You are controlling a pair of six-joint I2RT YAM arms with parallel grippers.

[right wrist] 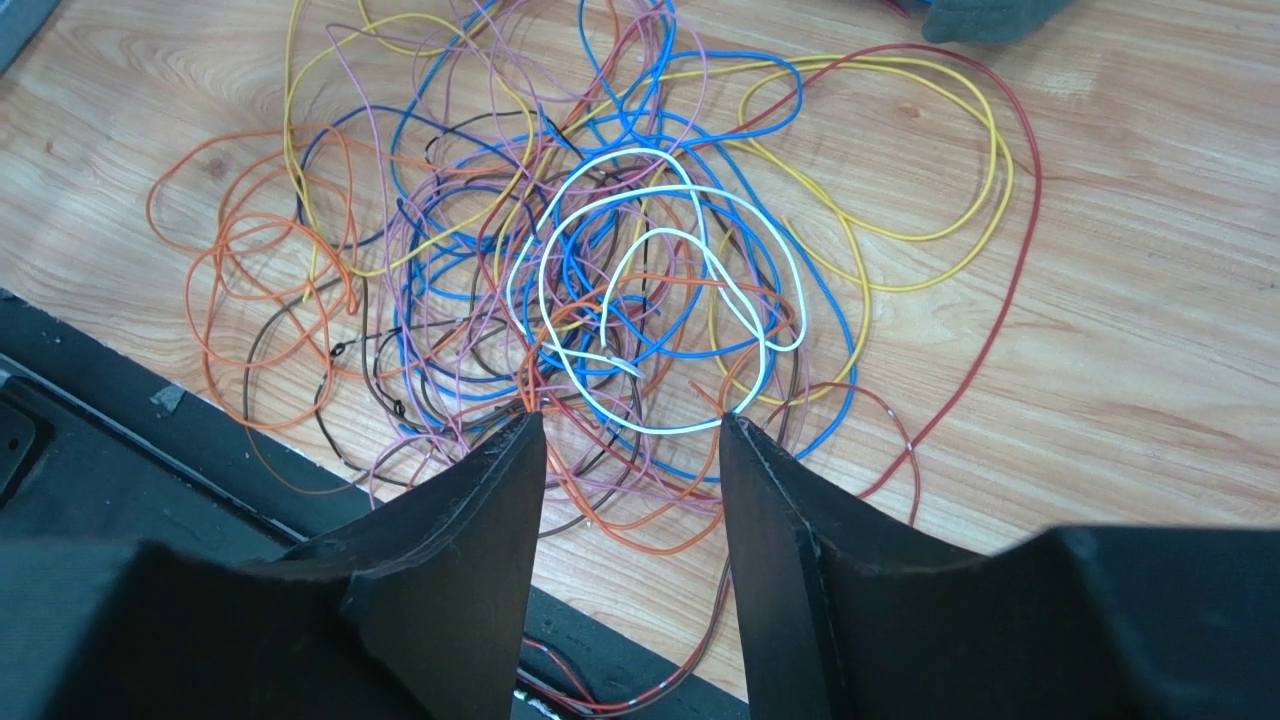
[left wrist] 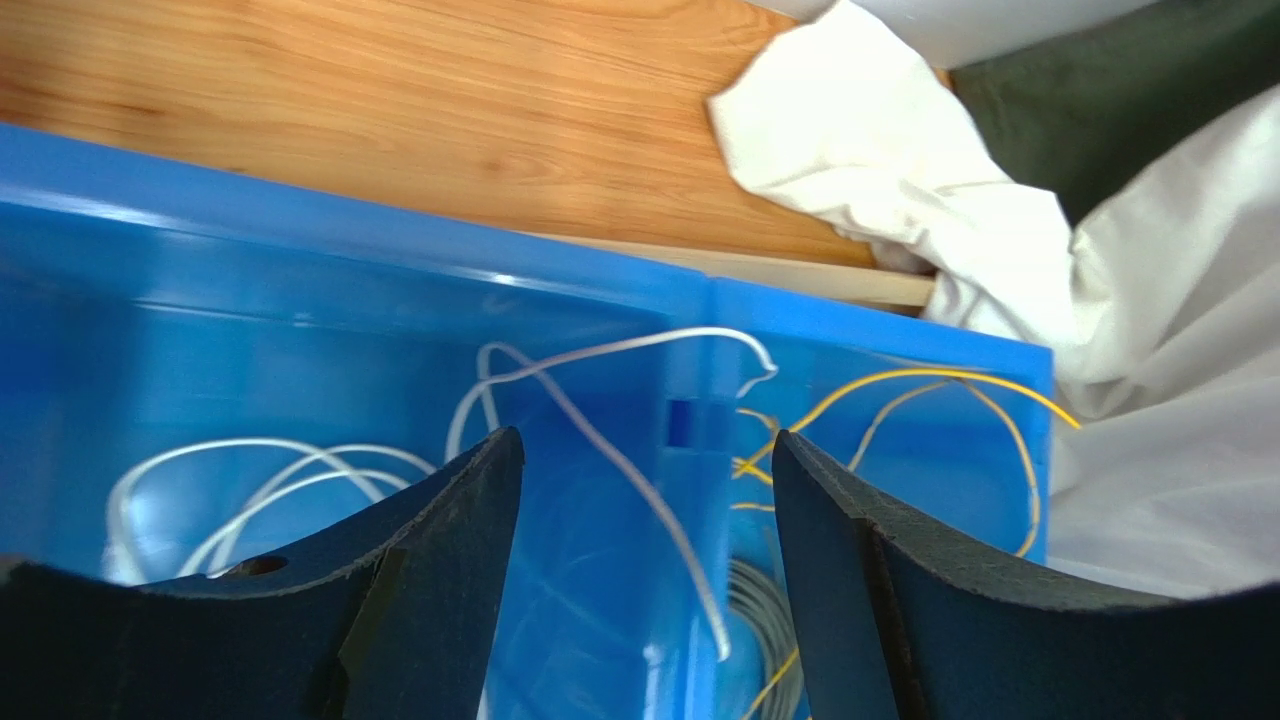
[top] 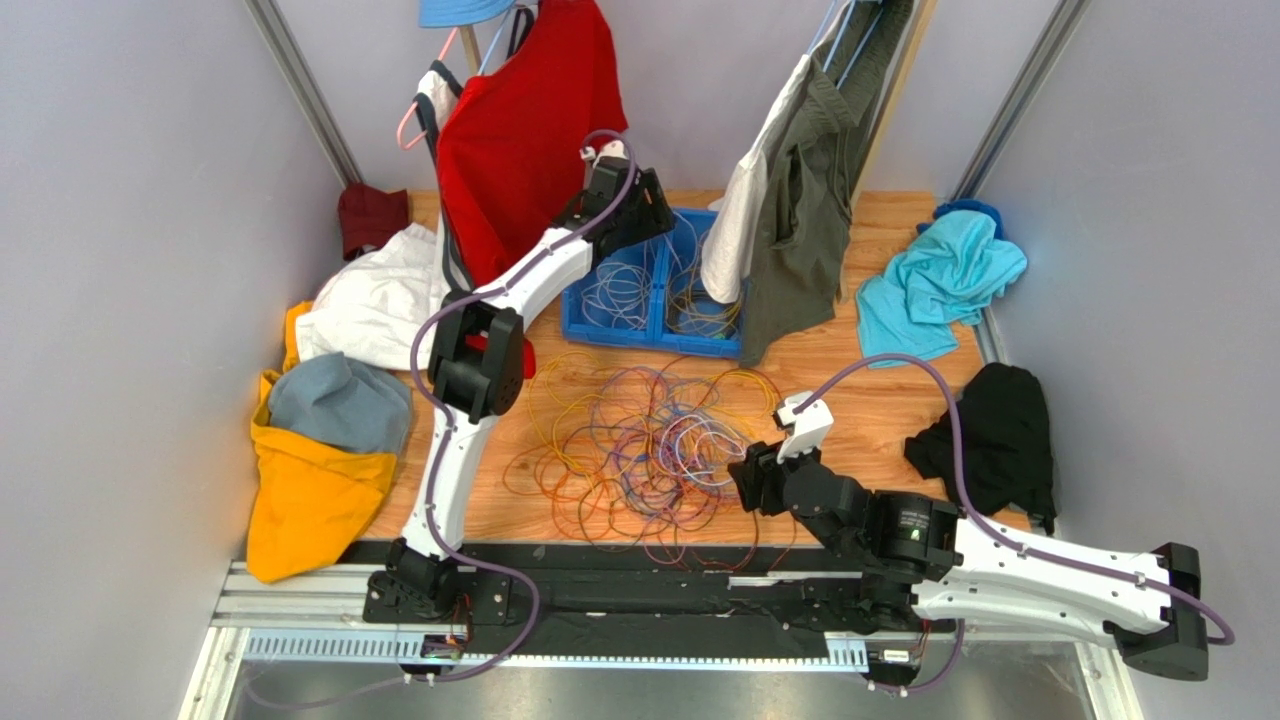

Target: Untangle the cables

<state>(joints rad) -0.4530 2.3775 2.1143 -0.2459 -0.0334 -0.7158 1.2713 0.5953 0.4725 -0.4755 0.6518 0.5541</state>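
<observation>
Cables [top: 646, 443] heaped in a tangle on the worktop [top: 887, 405]
Left tool [left wrist: 643, 450] is closing over the blue bin [left wrist: 301, 285], white and yellow cables laid inside; right tool [right wrist: 631, 428] is held agape at the tangle's near edge, nothing gripped

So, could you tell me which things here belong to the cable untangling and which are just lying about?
Job: cable tangle; white cables and yellow cables in the blue bin; left gripper and right gripper, both open.
Lying about: red shirt; teal cloth; black garment; yellow garment; white cloth.
</observation>
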